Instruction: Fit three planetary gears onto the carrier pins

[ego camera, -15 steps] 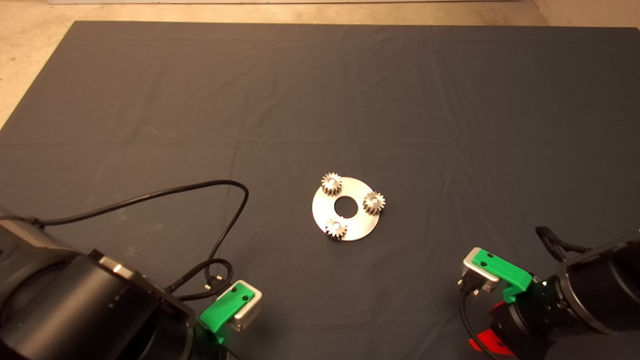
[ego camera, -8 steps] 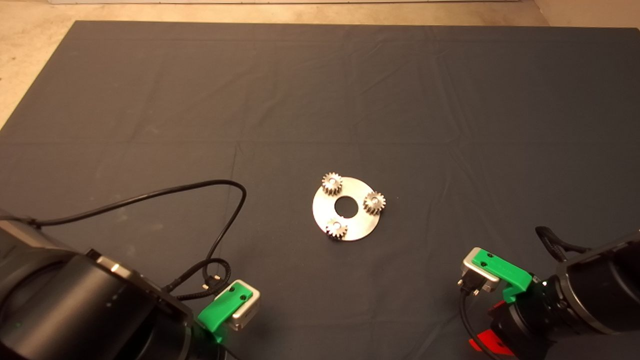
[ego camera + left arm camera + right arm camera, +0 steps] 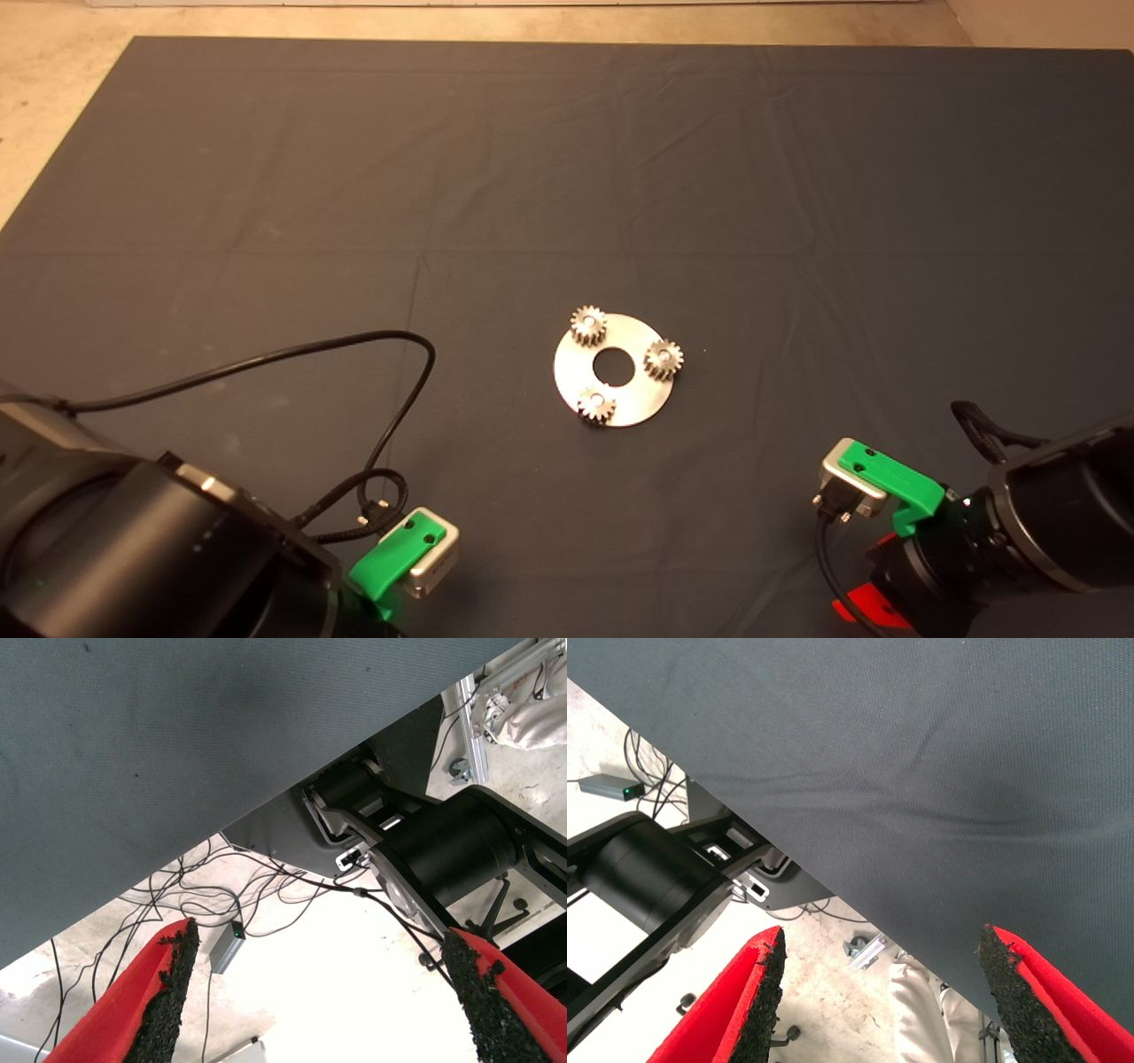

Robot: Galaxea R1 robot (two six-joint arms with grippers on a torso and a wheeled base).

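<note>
A shiny round metal disc (image 3: 633, 403) with a large centre hole lies on the dark mat, a little below the middle in the head view. Three small silver gears sit on its pins: one at the far left (image 3: 587, 324), one at the right (image 3: 663, 358), one at the near left (image 3: 596, 407). The pins show only as bright spots in the gear centres. My left gripper (image 3: 323, 1001) is parked at the lower left, open and empty. My right gripper (image 3: 877, 1001) is parked at the lower right, open and empty. Both are far from the disc.
A black cable (image 3: 390, 416) loops over the mat from the left arm. Both wrist views look past the mat's edge (image 3: 833, 886) at the floor, where cables (image 3: 213, 895) and the robot's black base (image 3: 443, 846) show.
The left arm has drawn back a little toward the lower left corner, and its cable loop has shifted with it. The disc, gears and right arm have not moved.
</note>
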